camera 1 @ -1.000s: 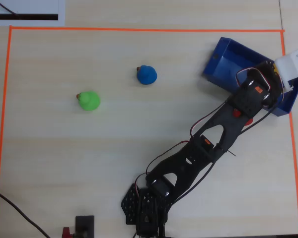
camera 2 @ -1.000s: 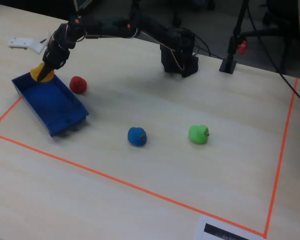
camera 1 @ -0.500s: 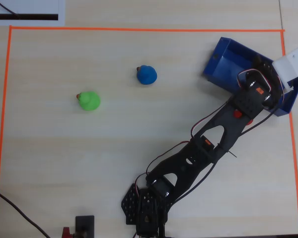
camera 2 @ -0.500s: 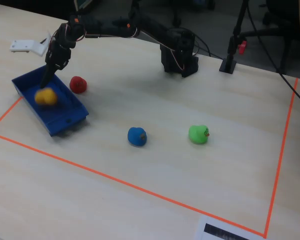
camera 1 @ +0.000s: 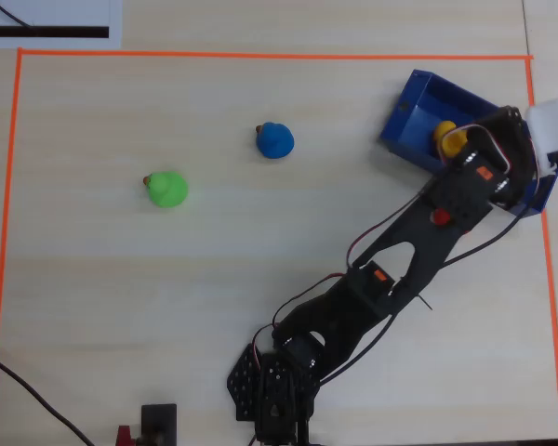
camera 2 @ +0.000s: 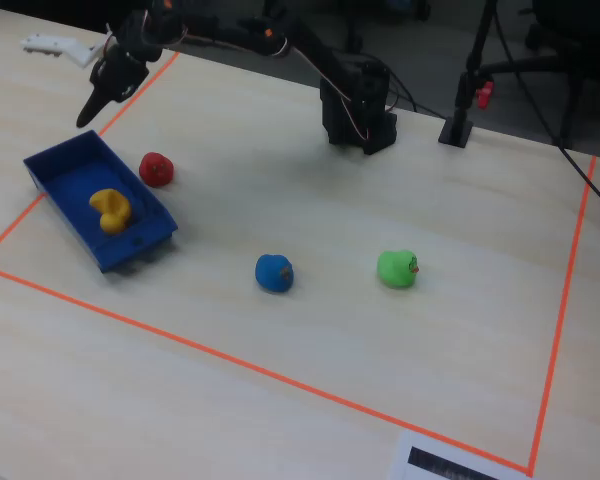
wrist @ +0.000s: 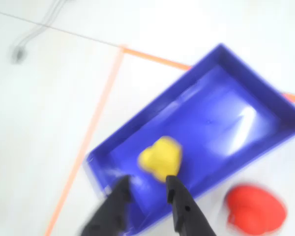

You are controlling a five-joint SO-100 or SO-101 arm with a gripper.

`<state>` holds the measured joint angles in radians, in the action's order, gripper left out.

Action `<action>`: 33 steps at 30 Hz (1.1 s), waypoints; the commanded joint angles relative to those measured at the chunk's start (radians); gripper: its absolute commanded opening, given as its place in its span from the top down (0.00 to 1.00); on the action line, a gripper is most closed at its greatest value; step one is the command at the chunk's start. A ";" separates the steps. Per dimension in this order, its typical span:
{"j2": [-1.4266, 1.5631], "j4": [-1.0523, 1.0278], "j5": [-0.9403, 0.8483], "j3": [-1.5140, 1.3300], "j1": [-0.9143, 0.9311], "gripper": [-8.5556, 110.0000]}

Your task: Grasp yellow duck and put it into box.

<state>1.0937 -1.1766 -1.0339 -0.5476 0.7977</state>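
The yellow duck (camera 2: 110,210) lies inside the blue box (camera 2: 68,180), free of the gripper. The overhead view has the duck (camera 1: 449,139) in the box (camera 1: 405,121) just beside the arm's wrist. In the wrist view the duck (wrist: 160,156) rests on the box floor (wrist: 226,123), just past the fingertips. My gripper (wrist: 146,186) is open, its black fingers apart with nothing between them. Seen from the fixed view, the gripper (camera 2: 88,110) hangs raised above the box's far end.
A red duck (camera 2: 157,168) sits on the table right beside the box, also close in the wrist view (wrist: 255,209). A blue duck (camera 1: 275,140) and a green duck (camera 1: 166,189) lie mid-table. Orange tape (camera 1: 260,56) borders the work area; the arm's base (camera 2: 358,110) is at the far side.
The gripper held the yellow duck over the box, then opened; the duck fell and settled inside. The gripper has since risen away from the box.
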 commanded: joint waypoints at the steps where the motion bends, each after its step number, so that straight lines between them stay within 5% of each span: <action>1: 0.422 -0.043 -0.017 -0.307 -0.172 0.93; 8: 1.192 0.071 -0.173 -1.305 -0.568 0.93; 16: 1.937 -0.041 -0.333 -2.121 -0.845 0.93; 33: 2.215 -0.186 -0.342 -2.462 -0.916 0.93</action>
<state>3.2996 -1.3468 -1.3714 -3.0051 -0.1503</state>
